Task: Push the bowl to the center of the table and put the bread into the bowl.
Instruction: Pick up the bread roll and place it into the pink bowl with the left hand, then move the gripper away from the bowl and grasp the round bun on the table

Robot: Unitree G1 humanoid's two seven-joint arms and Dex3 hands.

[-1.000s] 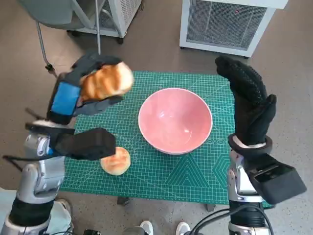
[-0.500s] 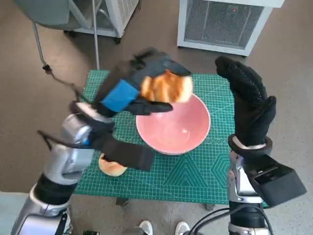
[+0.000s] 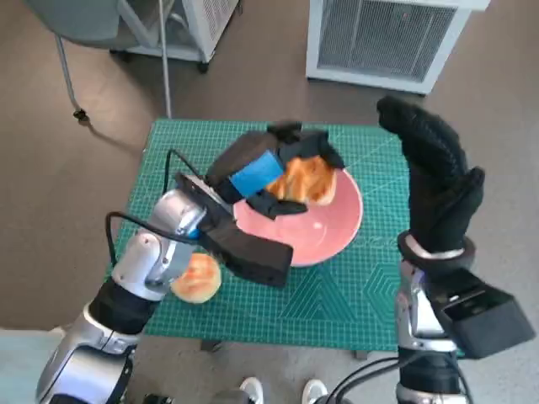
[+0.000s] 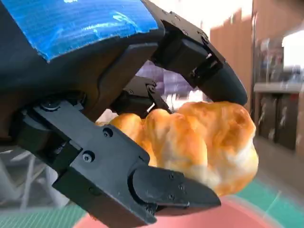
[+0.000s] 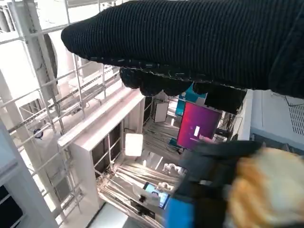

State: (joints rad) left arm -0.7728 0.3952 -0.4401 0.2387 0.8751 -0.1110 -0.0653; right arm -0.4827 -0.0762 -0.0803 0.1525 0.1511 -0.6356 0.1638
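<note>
Left hand [image 3: 268,172] grips a golden bread roll [image 3: 308,180], fingers wrapped over and under it (wrist view confirms contact on both sides), held above the far inner part of the pink bowl [image 3: 324,229]. Bowl sits near the middle of the green cutting mat [image 3: 337,303]. A second roll [image 3: 196,278] lies on the mat beside the left forearm. Right hand [image 3: 438,189] raised beside the bowl, fingers extended, holding nothing.

Pink bowl [image 3: 328,231] sat on a teal tabletop [image 3: 354,295] printed with a pale grid. Golden-brown bread [image 3: 308,179], second pale-orange bun [image 3: 196,277]. Left hand [image 3: 268,171] black with blue tape; right hand [image 3: 434,181] black knit.
</note>
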